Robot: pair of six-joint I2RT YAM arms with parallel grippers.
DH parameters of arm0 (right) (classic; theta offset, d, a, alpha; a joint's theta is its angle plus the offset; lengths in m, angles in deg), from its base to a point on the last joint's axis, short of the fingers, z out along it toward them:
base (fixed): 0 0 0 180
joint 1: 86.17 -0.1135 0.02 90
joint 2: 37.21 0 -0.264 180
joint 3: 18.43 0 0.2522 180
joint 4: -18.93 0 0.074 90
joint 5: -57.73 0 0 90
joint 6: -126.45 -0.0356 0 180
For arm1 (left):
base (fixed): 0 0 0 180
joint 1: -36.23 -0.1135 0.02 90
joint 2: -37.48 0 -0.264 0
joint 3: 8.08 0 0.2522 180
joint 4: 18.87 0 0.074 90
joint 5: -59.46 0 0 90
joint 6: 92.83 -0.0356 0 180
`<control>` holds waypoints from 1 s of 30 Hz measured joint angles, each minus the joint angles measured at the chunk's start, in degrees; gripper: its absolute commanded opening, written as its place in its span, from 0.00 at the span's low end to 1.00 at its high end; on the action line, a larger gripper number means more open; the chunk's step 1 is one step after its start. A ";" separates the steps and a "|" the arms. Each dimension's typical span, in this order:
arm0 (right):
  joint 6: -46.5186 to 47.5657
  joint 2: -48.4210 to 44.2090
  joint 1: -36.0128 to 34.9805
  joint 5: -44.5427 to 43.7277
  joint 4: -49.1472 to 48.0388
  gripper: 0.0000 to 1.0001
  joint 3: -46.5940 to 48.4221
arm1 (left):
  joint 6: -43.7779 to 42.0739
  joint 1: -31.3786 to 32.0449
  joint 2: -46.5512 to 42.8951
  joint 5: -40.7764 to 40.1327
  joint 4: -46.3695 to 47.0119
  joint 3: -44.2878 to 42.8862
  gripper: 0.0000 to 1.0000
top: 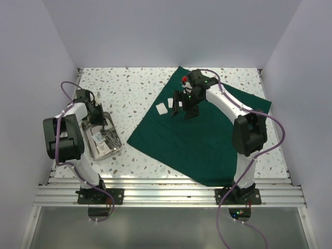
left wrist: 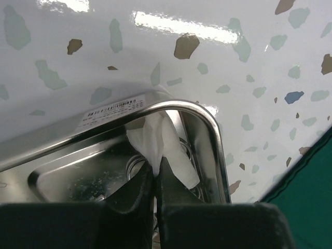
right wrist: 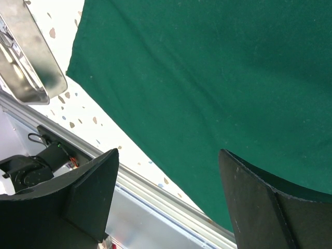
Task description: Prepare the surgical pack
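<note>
Speckled table [top: 129, 93], white walls [top: 155, 31] — left jaws pinching gauze [left wrist: 165, 139], right jaws wide, empty, over green cloth [top: 197, 145]

**Bright, even overhead light; glare and soft foregrounds in both wrist views.**
Top view: diffuse light off white walls, with only faint, soft shadows under the arms on the green cloth [top: 192, 140]. Left wrist view: two hard glare bars on the glossy bench [left wrist: 249, 57] near the top edge, and a bright reflection along the steel tray [left wrist: 205, 111] rim. The white gauze [left wrist: 166, 140] keeps readable folds; the left tool [left wrist: 157, 168] is dark and out of focus. Right wrist view: the bench is washed out at upper left, the tray is blurred, and the right tool [right wrist: 168, 155] is near-black with soft edges.
</note>
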 measured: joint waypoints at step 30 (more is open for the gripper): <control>-6.08 9.75 0.13 -7.56 -4.17 0.84 7.19 | 6.16 -0.13 -12.52 -7.56 -7.98 -1.05 0.41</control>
